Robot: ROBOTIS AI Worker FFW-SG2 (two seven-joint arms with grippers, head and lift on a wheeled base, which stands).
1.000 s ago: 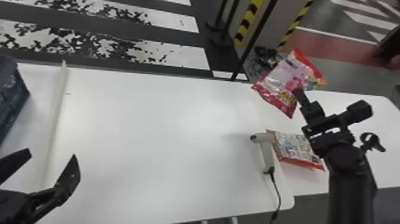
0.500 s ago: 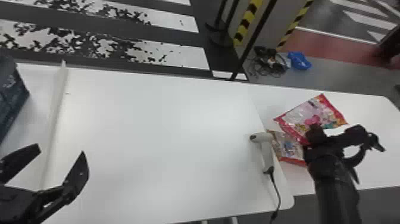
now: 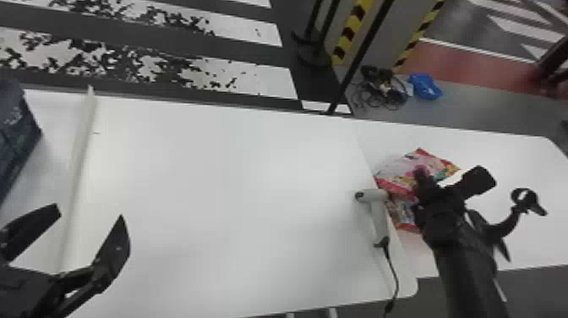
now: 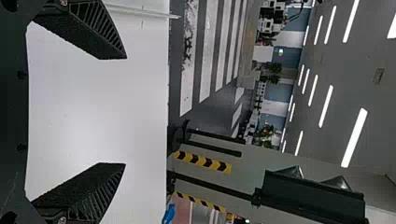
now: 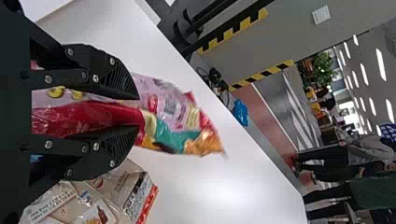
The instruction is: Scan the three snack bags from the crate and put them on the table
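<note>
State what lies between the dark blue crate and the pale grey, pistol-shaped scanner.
In the head view, a long, narrow white strip lies between crate and scanner, nearer the crate, with white tabletop around it.

Over on the right, the right gripper [image 3: 421, 174] has a pink-and-red snack bag [image 3: 399, 168] over the white table [image 3: 520, 169], partly hiding another bag [image 3: 404, 213] by the corded scanner [image 3: 379, 215]. The left gripper [image 3: 88, 211] hangs open, the dark blue crate [image 3: 17, 131] beyond it.
</note>
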